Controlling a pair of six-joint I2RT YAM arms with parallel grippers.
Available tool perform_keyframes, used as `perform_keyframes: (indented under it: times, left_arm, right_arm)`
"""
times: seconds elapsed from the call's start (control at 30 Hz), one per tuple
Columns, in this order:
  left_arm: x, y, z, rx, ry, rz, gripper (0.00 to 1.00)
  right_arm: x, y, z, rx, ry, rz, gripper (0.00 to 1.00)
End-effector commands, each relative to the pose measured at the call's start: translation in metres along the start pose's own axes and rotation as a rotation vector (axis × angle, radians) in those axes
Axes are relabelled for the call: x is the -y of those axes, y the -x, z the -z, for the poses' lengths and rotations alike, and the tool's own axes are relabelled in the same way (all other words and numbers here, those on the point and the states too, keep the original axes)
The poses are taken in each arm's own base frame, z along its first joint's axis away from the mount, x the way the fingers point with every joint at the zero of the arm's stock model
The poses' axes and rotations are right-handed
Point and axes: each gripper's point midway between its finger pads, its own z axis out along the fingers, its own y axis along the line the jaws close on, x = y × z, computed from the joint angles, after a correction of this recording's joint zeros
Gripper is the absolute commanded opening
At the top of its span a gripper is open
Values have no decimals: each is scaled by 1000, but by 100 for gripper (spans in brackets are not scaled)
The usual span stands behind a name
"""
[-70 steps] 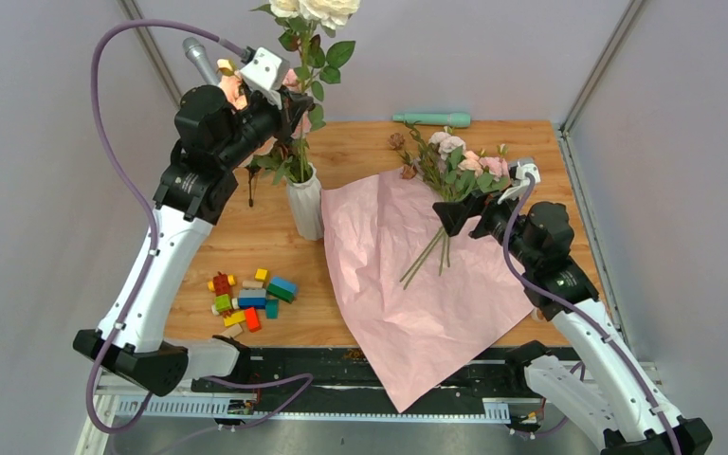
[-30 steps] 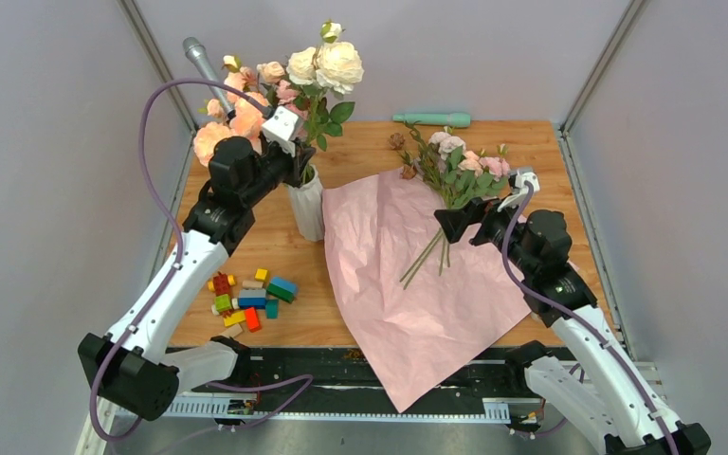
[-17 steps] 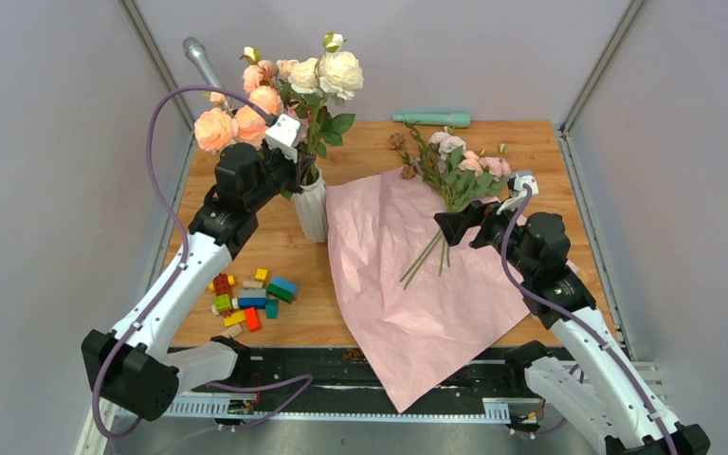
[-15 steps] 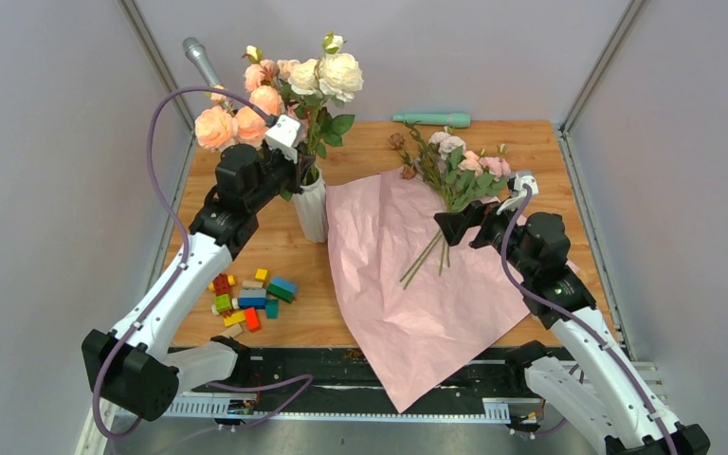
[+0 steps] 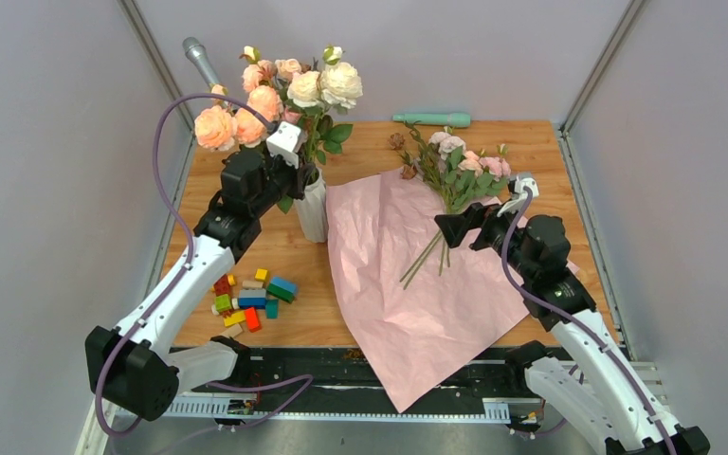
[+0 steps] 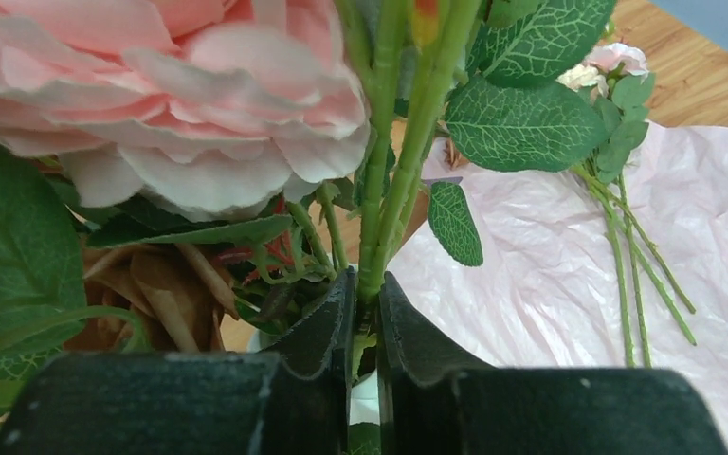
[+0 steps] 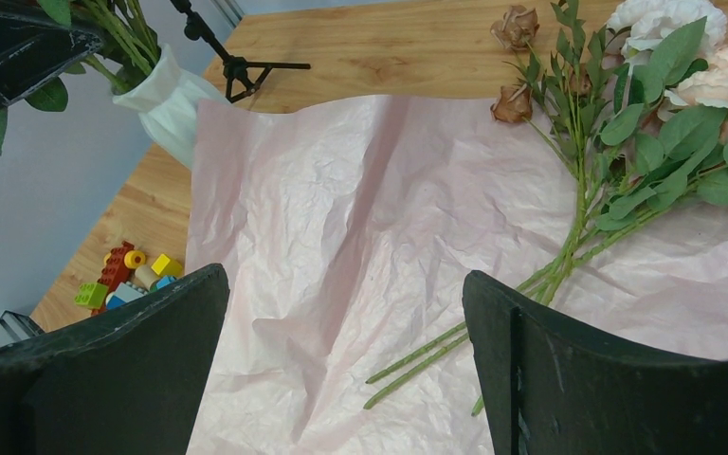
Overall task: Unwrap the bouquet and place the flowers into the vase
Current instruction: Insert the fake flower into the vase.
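The slim white ribbed vase (image 5: 311, 210) stands left of centre, also seen in the right wrist view (image 7: 175, 100). A bunch of large peach, pink and white blooms (image 5: 275, 90) stands in it. My left gripper (image 5: 296, 172) is just above the neck, its jaws (image 6: 367, 284) nearly together on this bunch's green stems. The bouquet lies unwrapped: its pink paper (image 5: 408, 284) is spread flat. The flowers (image 5: 460, 169), small white and pale pink roses (image 7: 664, 114), lie on the paper's far right part. My right gripper (image 5: 460, 223) hovers open over their stem ends (image 7: 344, 277), holding nothing.
Several toy bricks (image 5: 251, 296) lie near the left front. A teal tool (image 5: 433, 118) rests at the back edge, and a grey microphone (image 5: 199, 59) leans at the back left. A small black tripod (image 7: 237, 66) stands beside the vase. Two dried brown roses (image 7: 515, 104) lie by the flowers.
My left arm has come down with the large-bloom bunch, and its stems have sunk deeper into the vase. The right arm has hardly moved.
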Motion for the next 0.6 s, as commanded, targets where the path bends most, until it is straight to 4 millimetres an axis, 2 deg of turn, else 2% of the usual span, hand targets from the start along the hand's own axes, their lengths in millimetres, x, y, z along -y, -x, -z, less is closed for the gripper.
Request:
perform_keyframes:
  times: [0.0,0.33,0.57]
  left_arm:
    - [0,-10,0,-22,6,41,20]
    - [5,-8,9,-57,-15,54,44]
    - [9,-7,21,-80,-26,61,67]
  right_arm:
    - [-4,12,3,58,14,-3,95]
    - [-3,11,1,30,7,32,95]
    - [0,4,1,13,-2,16,95]
